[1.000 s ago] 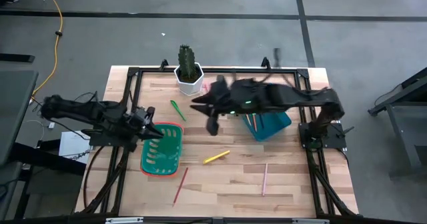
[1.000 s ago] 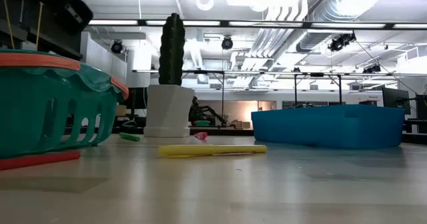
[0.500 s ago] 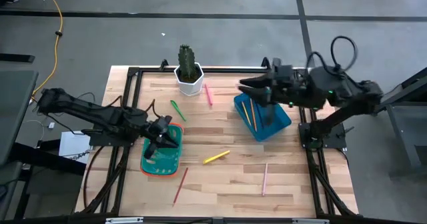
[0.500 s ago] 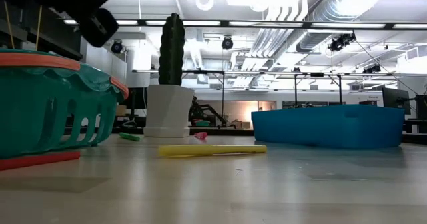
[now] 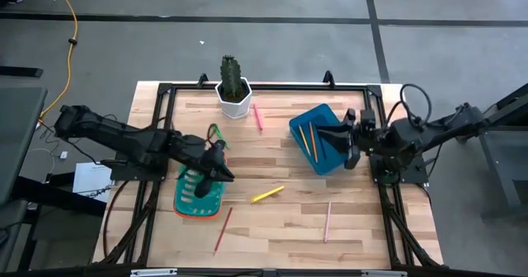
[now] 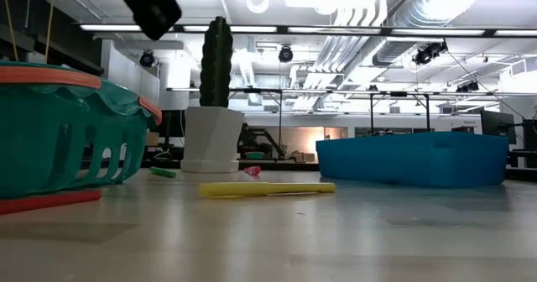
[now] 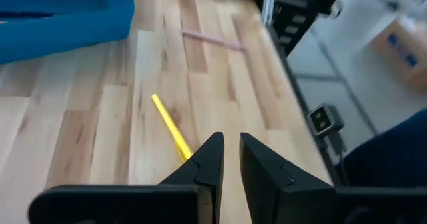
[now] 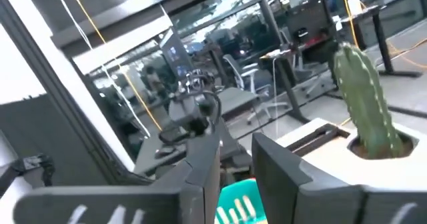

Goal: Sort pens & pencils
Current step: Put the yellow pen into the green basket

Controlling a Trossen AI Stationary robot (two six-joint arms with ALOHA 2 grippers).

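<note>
Both arms have shifted: left gripper [image 5: 221, 171], nearly clenched and empty, over the green basket [image 5: 198, 196], right gripper [image 5: 345, 135], parted and empty, at three o'clock above the wooden table [image 5: 280, 219].

- The green basket [image 6: 67, 131] is cut off by the low view's left edge; from above, the left gripper [image 5: 221, 170] and its arm cover part of the basket's rim.
- In the low view, the pink pen [image 6: 252, 171] beside the cactus pot [image 6: 210, 139] is only a small blurred spot, and the green pen [image 6: 164, 172] by the basket is half hidden.
- The blue bin [image 6: 411, 158] hides its contents in the low view; from above, the right gripper [image 5: 351, 137] covers the bin's right edge.
- The yellow pen [image 7: 170, 127] runs under the left gripper's fingers in the left wrist view.
- The pale pencil [image 7: 213, 39] beyond the yellow pen is blurred.
</note>
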